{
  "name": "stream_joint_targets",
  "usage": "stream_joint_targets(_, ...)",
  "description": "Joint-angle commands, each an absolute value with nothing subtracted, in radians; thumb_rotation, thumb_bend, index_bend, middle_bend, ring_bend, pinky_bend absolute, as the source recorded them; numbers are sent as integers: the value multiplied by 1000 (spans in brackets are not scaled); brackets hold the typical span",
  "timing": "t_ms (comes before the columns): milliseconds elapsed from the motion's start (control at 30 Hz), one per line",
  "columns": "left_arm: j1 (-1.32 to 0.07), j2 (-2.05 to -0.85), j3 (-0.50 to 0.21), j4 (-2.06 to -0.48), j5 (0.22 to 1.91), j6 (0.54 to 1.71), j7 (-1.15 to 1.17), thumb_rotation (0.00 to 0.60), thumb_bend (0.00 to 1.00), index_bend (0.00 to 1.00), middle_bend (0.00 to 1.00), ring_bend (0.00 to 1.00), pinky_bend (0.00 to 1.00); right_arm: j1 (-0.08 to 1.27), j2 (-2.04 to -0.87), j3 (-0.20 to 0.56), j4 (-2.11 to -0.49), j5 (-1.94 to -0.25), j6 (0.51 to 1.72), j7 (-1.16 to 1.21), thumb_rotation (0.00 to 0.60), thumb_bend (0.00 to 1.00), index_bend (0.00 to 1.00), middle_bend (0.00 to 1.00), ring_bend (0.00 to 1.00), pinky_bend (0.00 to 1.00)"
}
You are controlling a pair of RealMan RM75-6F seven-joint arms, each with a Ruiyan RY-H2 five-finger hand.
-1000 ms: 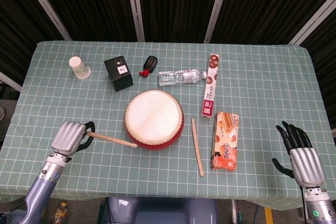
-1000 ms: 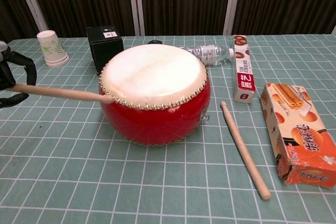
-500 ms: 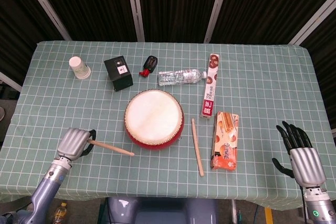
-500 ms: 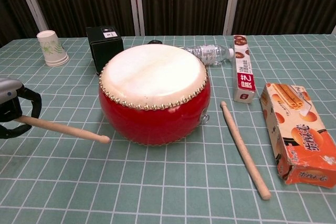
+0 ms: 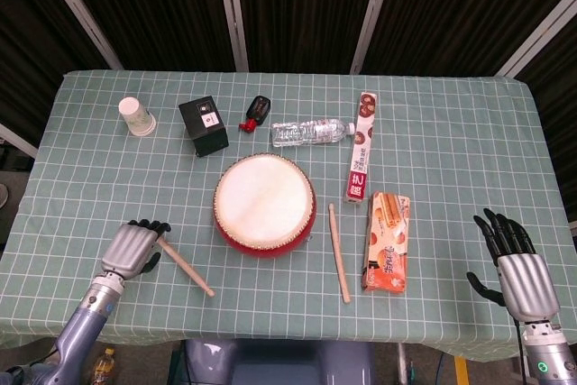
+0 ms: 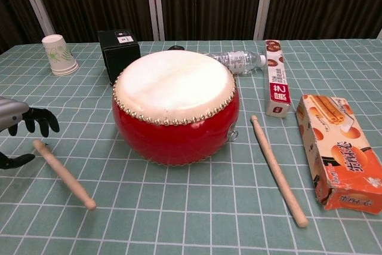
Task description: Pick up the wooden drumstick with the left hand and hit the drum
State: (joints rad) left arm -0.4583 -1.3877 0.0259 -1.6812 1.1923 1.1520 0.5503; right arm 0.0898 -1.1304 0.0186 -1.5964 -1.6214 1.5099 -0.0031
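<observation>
Released, pale wooden drumstick now lies beside left hand.

The left robot hand has let go; the wooden drumstick now lies on the table.

You see: drum with glossy red shell, matt cream skin, shiny metal studs. Two drumsticks bare pale wood, matt. Tablecloth green checked cloth. Bottle clear plastic. Cup paper. Left hand brushed silver metal, black fingers.
</observation>
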Motion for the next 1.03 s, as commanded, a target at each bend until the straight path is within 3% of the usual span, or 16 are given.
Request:
stream_joint_targets(33, -456, -1369, 26, -1710, 1194, 1156, 557, 600, 158, 232, 274, 242, 322, 89, -1131, 18, -1595, -1622, 1509, -5, 600, 284, 0, 0, 0, 99)
stream_joint_targets(233, -426, -1307, 32, -1781, 1260, 1211, 503, 600, 105, 122, 166, 136, 212, 89, -1132, 17, -1593, -1621, 1509, -8, 600, 283, 0, 0, 0, 99)
stream_joint_targets(533, -301, -1171, 73, -1771, 1488, 1426, 249, 600, 13, 0, 9, 3, 54, 89, -1131, 14, -1592, -1627, 1510, -14, 600, 283, 0, 0, 0, 99)
stream_joint_targets(633, -258, -1150, 86, -1722, 1532, 1490, 199, 600, 0, 0, 0, 0, 1, 90, -1131, 14, -1591, -1629, 1509, -19, 600, 284, 0, 0, 0, 99)
stream_joint_targets(1033, -149, -1126, 106, -1618, 1591, 1604, 96, 600, 0, 0, 0, 0, 0, 91, -1141, 12, -1577, -1647, 1519, -31, 600, 283, 0, 0, 0, 99)
